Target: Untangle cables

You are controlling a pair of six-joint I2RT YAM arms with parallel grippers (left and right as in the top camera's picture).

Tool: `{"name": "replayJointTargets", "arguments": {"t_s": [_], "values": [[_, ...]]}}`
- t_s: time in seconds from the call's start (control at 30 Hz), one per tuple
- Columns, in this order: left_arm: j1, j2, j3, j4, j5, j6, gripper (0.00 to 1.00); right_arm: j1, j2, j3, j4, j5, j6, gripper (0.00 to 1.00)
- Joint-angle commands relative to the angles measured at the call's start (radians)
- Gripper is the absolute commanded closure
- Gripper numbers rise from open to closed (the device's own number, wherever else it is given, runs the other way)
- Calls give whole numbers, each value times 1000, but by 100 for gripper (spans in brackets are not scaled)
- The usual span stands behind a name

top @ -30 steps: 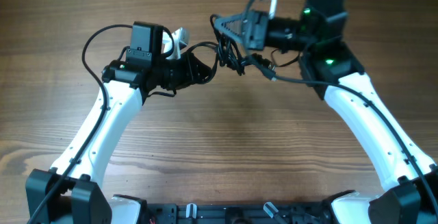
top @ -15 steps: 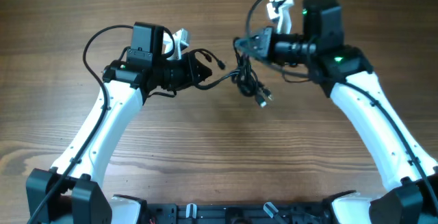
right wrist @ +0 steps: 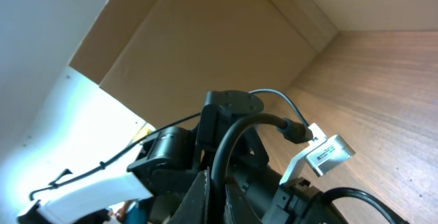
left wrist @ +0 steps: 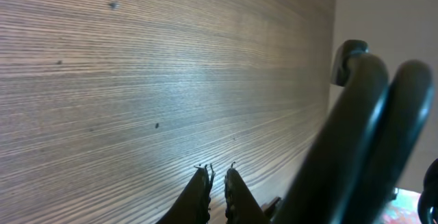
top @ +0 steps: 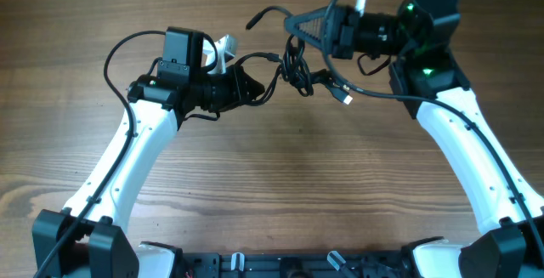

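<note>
No readable text in any view, faint print on white bracket (right wrist: 328, 153), too blurred to read

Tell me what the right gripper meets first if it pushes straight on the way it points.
Probably the left arm's wrist, dead ahead past the cables it holds; depth is unclear.

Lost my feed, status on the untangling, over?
Left hand and right hand shut on cables. Knotted, hanging between them above table. Nothing in the way.
</note>
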Motion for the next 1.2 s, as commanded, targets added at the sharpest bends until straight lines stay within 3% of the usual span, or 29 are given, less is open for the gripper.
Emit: {"name": "replayJointTargets", "arguments": {"t_s": [0.0,0.1,0.23,0.37,0.63,0.9,1.17], "values": [[0,8,-8,-9,-25,17,90,-23,-19,22,-20,-24,41,96],[0,8,-8,-8,-24,16,93,2,-19,22,-222,37,-93,96],[0,8,-8,-8,-20,9,93,70,-19,22,-552,321,-267,96],[0,8,-8,-5,-20,5,93,186,-19,22,-732,677,-309,96],[0,8,-8,15,3,-40,92,385,6,22,-788,1082,-326,95],[0,8,-8,18,93,-35,76,395,37,22,-748,1091,-293,96],[0,8,-8,17,112,-30,70,395,60,22,-712,1031,-242,95]]}}
